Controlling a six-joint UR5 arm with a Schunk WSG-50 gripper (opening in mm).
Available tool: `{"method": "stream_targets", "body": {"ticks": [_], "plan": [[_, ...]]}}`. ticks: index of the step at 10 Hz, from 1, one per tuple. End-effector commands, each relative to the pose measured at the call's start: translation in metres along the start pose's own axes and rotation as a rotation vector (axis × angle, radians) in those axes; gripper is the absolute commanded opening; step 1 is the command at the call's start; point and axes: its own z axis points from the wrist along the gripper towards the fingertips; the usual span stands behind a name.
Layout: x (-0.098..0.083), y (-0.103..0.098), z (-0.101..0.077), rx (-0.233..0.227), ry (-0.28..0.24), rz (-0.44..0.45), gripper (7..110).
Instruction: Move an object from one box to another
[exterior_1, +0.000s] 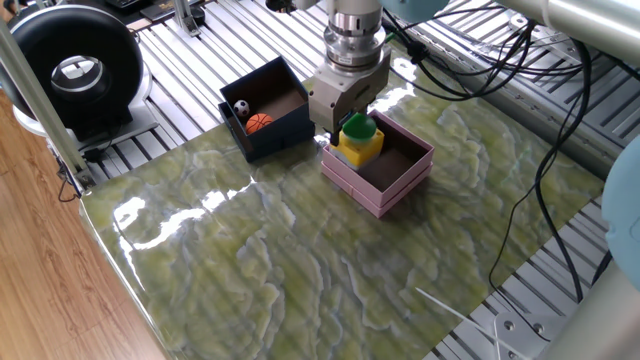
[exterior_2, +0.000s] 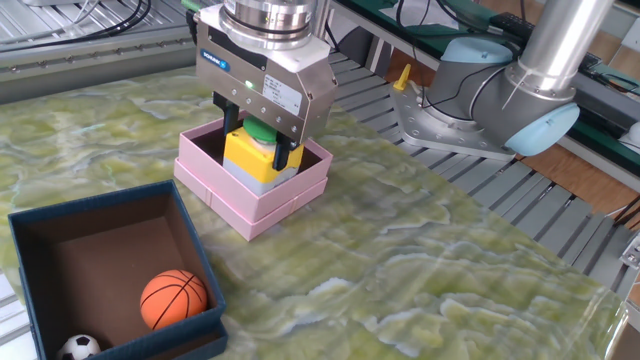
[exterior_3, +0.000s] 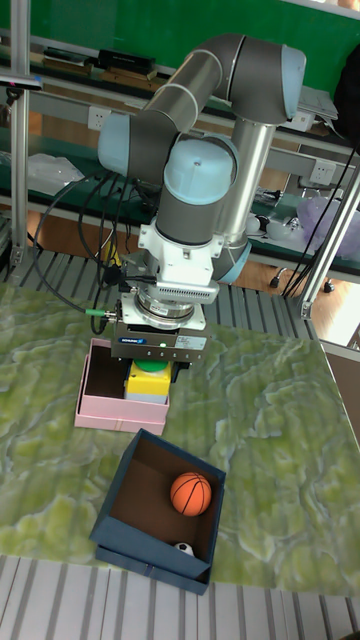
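Note:
The dark navy box (exterior_1: 283, 129) stands at the back left with a small basketball (exterior_1: 259, 122) and a tiny soccer ball (exterior_1: 240, 107) inside. Beside it is the pale pink box (exterior_1: 356, 184). A yellow block with a green cap (exterior_1: 361, 141) sits low inside the pink box, and my gripper (exterior_1: 345, 130) is shut on it from above. In the other fixed view the gripper (exterior_2: 258, 141) clamps the block (exterior_2: 254, 163) inside the pink box (exterior_2: 250, 207), beyond the navy box (exterior_2: 120, 201). The tall fixed view shows the gripper (exterior_3: 150, 371) over the pink box (exterior_3: 100, 411).
A black round device (exterior_1: 75, 70) stands at the left beyond the mat. Cables hang at the back right. A thin white stick (exterior_1: 450, 305) lies near the mat's front right edge. A grey arm base (exterior_2: 500, 90) sits behind the table.

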Motion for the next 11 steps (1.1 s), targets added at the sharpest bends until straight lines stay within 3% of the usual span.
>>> {"method": "stream_targets", "body": {"ticks": [1,11], "plan": [[-0.002,0.002,0.002,-0.015,-0.007,0.008,7],[-0.003,-0.004,0.016,-0.006,-0.005,0.033,7]]}}
